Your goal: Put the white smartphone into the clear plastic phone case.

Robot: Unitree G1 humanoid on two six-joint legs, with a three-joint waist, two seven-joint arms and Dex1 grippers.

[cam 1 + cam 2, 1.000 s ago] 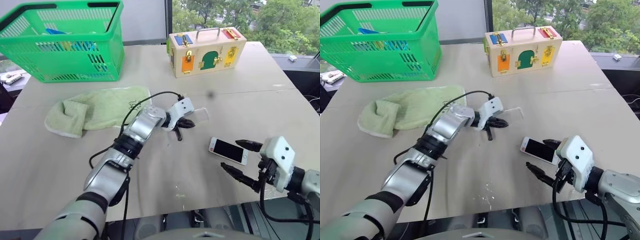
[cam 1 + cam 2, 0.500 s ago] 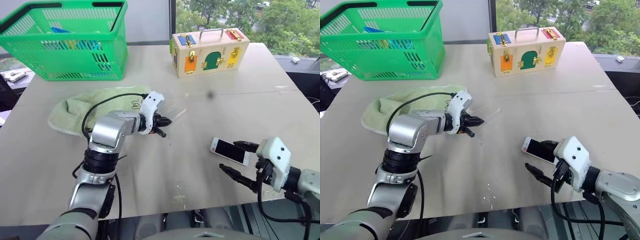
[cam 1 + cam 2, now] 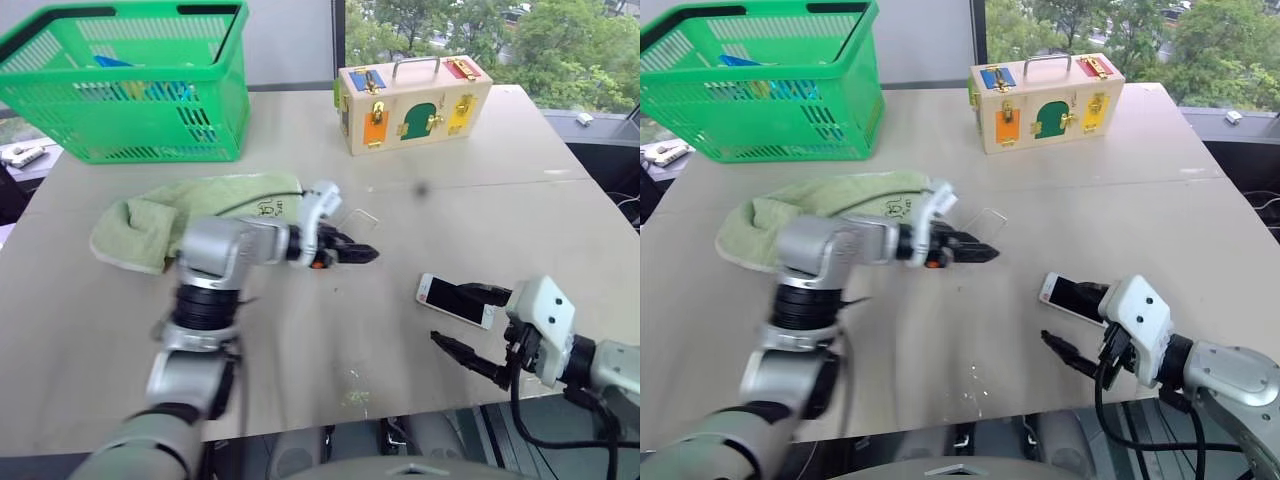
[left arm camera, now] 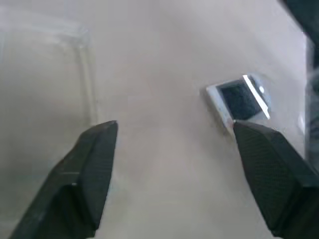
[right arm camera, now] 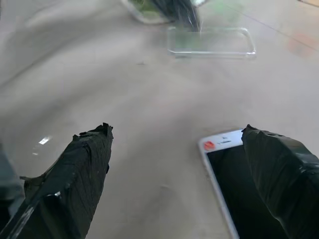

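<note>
My left gripper [image 3: 362, 254] has let go of the thin clear plastic phone case [image 5: 211, 42]: a second ago it pinched the case, now the fingers are spread and the case lies flat on the beige table [image 3: 500, 200] just beside them. Left forearm runs level, pointing right. Right gripper [image 3: 478, 325] hangs wide open, empty, straddling the white smartphone with black screen [image 3: 456, 300], which lies near the table's front edge.

beige table [image 3: 300, 340] bearing green basket [image 3: 130, 85], pale green towel [image 3: 180, 215], wooden latch box [image 3: 412, 100], clear plastic phone case [image 5: 212, 42], white smartphone [image 3: 456, 300].
</note>
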